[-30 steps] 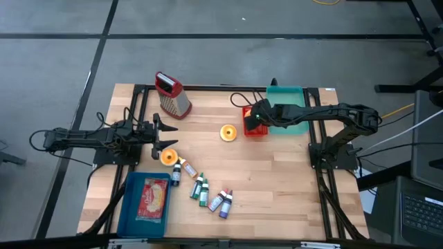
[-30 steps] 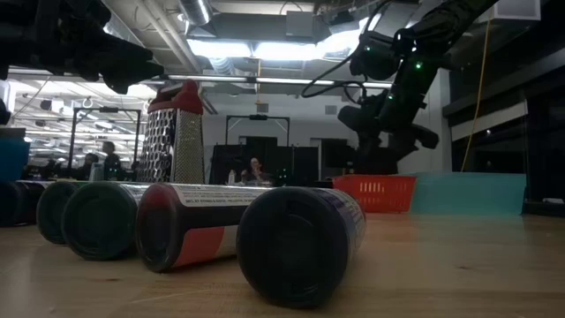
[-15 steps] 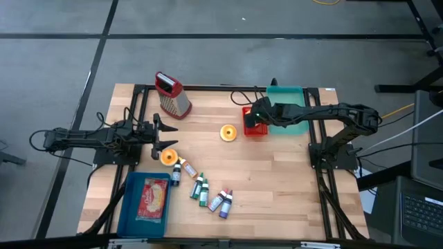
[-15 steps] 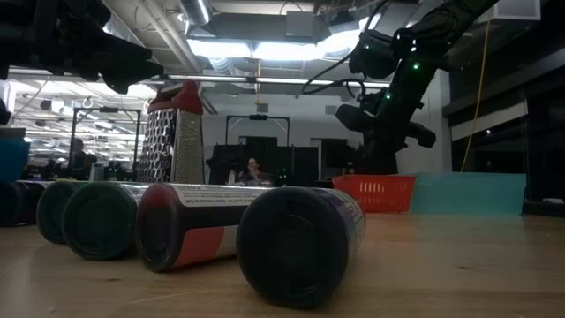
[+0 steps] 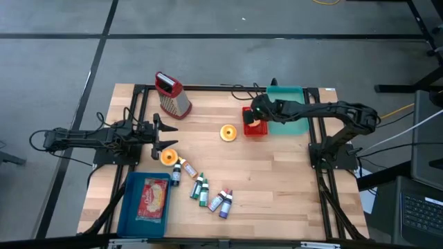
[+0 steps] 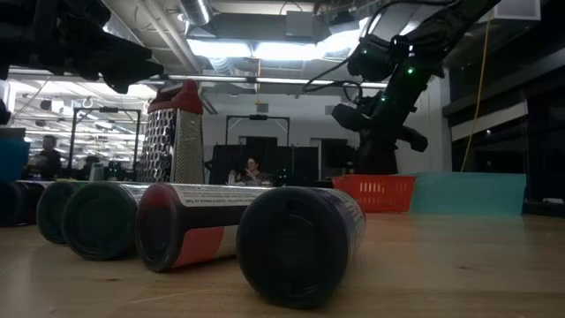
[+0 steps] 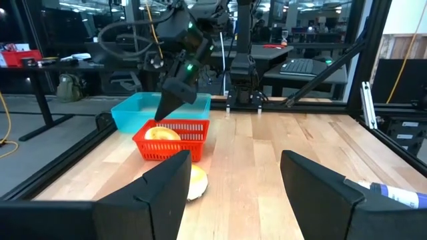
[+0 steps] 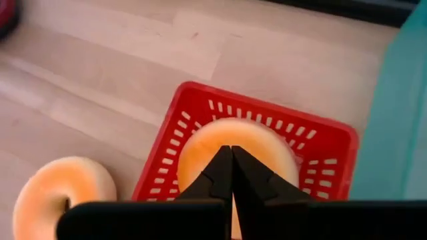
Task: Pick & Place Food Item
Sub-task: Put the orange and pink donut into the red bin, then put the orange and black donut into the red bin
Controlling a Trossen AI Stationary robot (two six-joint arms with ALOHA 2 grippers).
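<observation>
One bagel (image 8: 237, 152) lies in the red basket (image 8: 320, 143); right gripper (image 8: 231, 155) above it, jaws closed empty. Left gripper (image 7: 233, 175) waits agape. Next: fetching second bagel (image 5: 228, 133) off the bench (image 5: 277, 180)

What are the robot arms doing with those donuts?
The right gripper hangs shut and empty just above the red basket, which has a donut inside it. A second donut lies on the table beside the basket. The left gripper waits open near a third donut on the left side, not holding anything.
</observation>
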